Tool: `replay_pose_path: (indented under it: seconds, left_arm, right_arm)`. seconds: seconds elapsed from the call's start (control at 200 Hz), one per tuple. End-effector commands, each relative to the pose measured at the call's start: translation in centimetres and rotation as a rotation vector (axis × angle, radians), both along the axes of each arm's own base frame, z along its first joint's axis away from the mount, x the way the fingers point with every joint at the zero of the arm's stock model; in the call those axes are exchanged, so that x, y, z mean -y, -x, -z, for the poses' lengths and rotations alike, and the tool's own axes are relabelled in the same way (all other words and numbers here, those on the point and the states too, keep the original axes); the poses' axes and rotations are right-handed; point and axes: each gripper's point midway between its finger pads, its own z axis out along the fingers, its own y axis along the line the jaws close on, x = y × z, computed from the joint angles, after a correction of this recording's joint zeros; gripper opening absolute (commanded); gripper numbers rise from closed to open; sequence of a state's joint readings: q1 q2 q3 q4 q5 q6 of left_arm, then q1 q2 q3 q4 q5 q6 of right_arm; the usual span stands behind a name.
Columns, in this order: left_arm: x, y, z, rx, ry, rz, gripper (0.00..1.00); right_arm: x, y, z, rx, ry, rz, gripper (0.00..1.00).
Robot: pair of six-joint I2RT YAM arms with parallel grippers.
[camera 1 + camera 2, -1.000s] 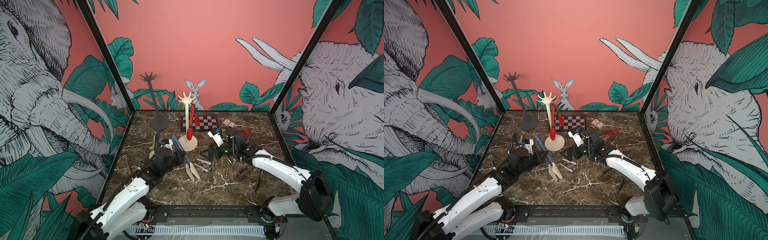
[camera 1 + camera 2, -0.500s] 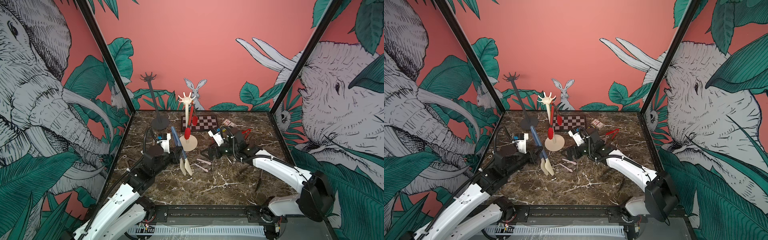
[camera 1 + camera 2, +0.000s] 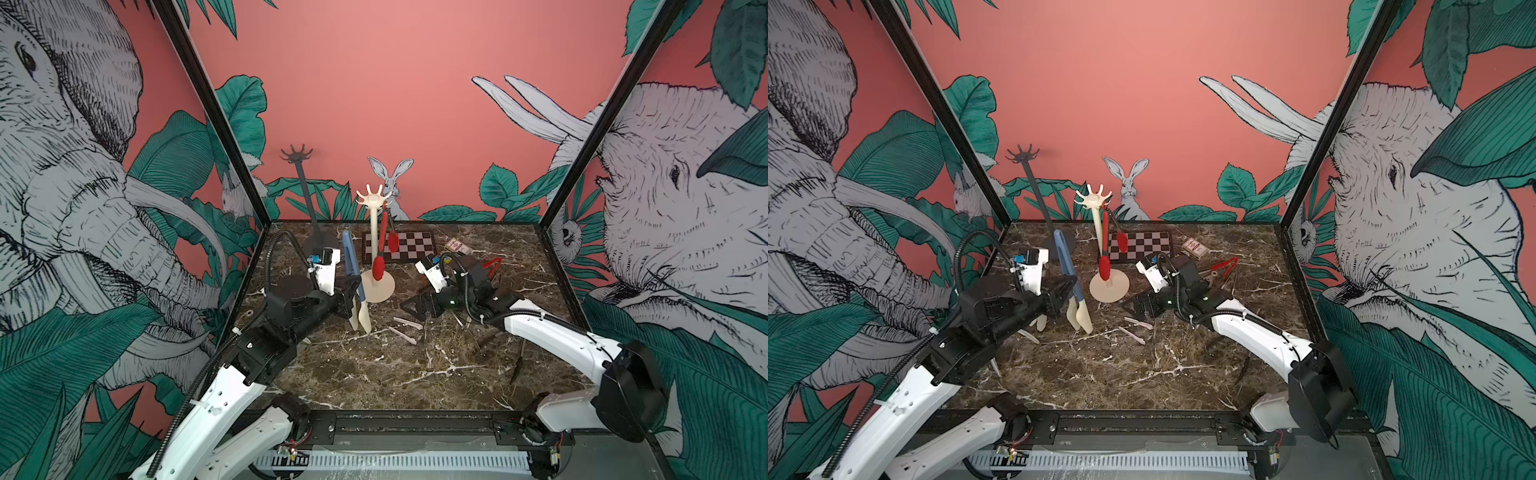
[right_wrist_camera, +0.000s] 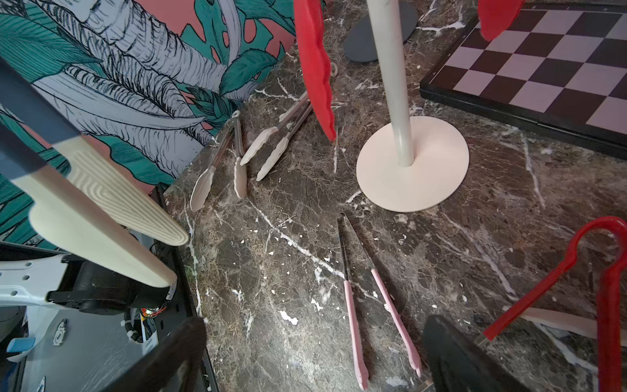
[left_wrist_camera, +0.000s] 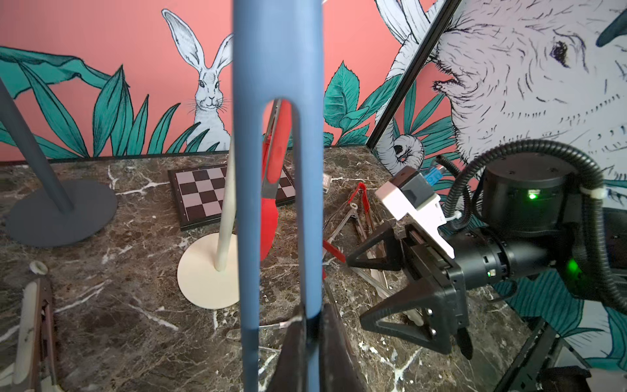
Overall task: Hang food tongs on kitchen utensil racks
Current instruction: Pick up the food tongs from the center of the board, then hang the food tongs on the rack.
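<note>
Left fingers [image 5: 292, 353] pinch blue tongs [image 5: 278, 68] (tips down).

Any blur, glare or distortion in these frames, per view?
Left wrist: blue tongs sit close to the lens, slightly soft, blocking the middle; board behind is sharp. Right wrist: right claw at the edge is dark and blurred; pink tongs crisp. Both top views: wide-angle, frame posts splay outward; light even, no strong glare on the marble.

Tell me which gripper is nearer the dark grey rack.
Left. The left gripper, shut on the blue tongs, sits just in front of the dark grey rack; the open right gripper is farther off, beyond the cream rack.
</note>
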State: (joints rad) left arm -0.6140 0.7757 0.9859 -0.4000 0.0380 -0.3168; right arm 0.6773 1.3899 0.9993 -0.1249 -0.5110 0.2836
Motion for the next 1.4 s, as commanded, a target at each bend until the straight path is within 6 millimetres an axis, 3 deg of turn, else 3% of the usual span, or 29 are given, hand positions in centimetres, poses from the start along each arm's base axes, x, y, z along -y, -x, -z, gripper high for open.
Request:
replay_pose_path:
  seconds: [0.0,0.38,0.8,1.395]
  left_arm:
    - [0.2,-0.1,-2.4,0.082,-0.055,0.038,0.00]
    - [0.7,-2.2,-4.5,0.135,-0.157,0.027,0.00]
    - [0.9,-4.3,-5.7,0.105,-0.137,0.053,0.00]
    - [2.2,-7.6,-5.7,0.061,-0.163,0.072,0.00]
  right_arm:
    - [-0.5,-0.4,-1.1,0.041,-0.022,-0.015,0.99]
    - [-0.4,-0.2,-1.0,0.038,-0.021,-0.014,0.99]
    - [-0.3,0.0,-1.3,0.035,-0.028,-0.011,0.99]
    - [0.0,0.2,-1.2,0.026,-0.025,-0.002,0.99]
